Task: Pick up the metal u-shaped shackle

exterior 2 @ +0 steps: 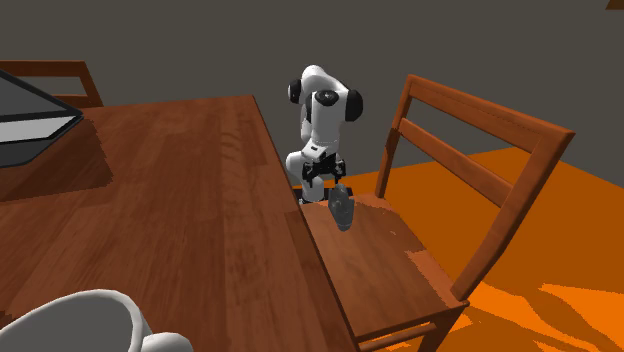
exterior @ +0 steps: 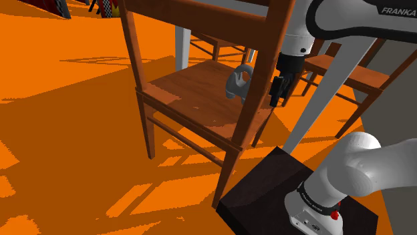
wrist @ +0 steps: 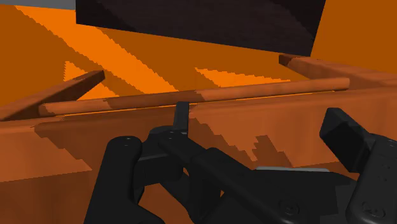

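Gripper: the all-black gripper (exterior: 281, 92) hangs from the white arm (exterior: 334, 17) beside the wooden chair (exterior: 194, 93), on the shoulder view's right of the chair's back post (exterior: 264, 80).

Opening: in the wrist view the two fingers (wrist: 121, 178) stand well apart and nothing is clasped between them. A black shape sits low between them; what it is cannot be told.

Contact: the gripper (wrist: 232, 133) faces the chair's side rails and the orange floor (wrist: 159, 57) beyond them. Whether it touches the chair cannot be told.

Shackle: the grey u-shaped shackle (exterior: 237, 83) rests on the chair seat, near the seat's edge on the shoulder view's right, just beside the back post. The post stands between it and the gripper.

Shackle, second exterior view: the shackle (exterior 2: 342, 208) sits at the far end of the seat (exterior 2: 370, 270) next to the table's edge, with the gripper (exterior 2: 320, 172) just above and beyond it.

Table: a brown wooden table (exterior 2: 150, 200) carries a flat dark-grey thing with a pale rim (exterior 2: 30, 118) at the far corner. A white rounded vessel (exterior 2: 80, 320) is at the near edge — its contents cannot be seen.

Stand: a black box (exterior: 267, 193) on the orange floor (exterior: 67, 133).
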`<state>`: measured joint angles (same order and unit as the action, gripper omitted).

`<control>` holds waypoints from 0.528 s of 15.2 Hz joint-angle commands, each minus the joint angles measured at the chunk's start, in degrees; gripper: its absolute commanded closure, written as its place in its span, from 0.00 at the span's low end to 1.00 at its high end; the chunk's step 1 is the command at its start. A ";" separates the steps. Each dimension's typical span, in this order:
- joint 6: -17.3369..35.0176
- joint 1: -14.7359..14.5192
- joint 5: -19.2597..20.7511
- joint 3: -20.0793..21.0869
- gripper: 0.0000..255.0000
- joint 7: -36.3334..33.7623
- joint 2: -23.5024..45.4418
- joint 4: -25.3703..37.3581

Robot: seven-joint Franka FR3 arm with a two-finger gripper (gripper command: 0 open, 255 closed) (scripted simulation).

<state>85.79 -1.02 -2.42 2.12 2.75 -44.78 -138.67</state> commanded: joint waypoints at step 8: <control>-2.32 0.20 -1.58 1.75 0.00 -3.72 14.17 17.22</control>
<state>83.63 -0.82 -3.73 3.50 -0.28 -33.00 -124.15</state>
